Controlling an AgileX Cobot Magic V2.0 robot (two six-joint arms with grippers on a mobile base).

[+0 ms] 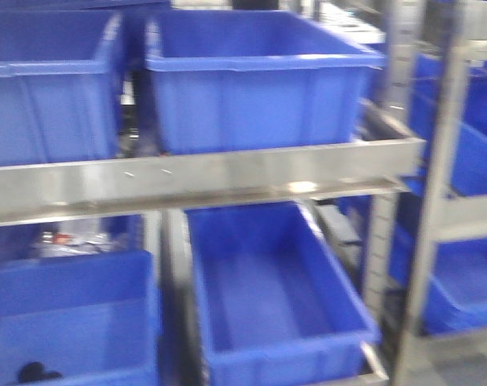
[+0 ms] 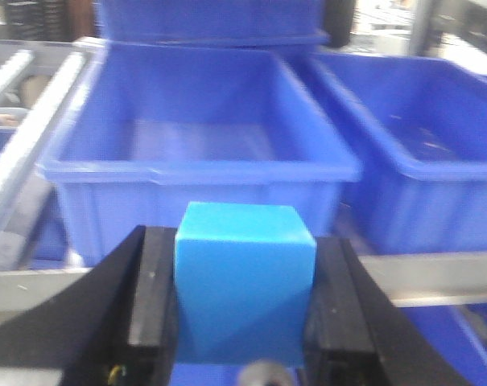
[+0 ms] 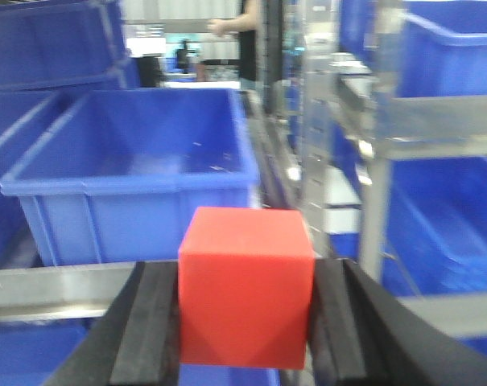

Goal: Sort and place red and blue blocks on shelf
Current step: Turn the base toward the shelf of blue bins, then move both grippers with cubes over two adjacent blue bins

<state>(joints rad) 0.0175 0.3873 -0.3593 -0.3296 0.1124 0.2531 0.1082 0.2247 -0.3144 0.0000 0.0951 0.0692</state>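
The black left pincer (image 2: 245, 318) clamps the small matte blue cube (image 2: 245, 273) between its pads; the right pincer (image 3: 245, 322) clamps the matte red cube (image 3: 245, 281).

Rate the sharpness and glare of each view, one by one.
Exterior front view: blurred throughout, worst at the right, with glare patches on the shelf's front rail. Left wrist view: the blue block is fairly crisp, the blue bin behind it soft. Right wrist view: the red block is sharpest, the background hazy and washed out at the top.

Open blue plastic bins (image 1: 251, 104), upper and lower tiers
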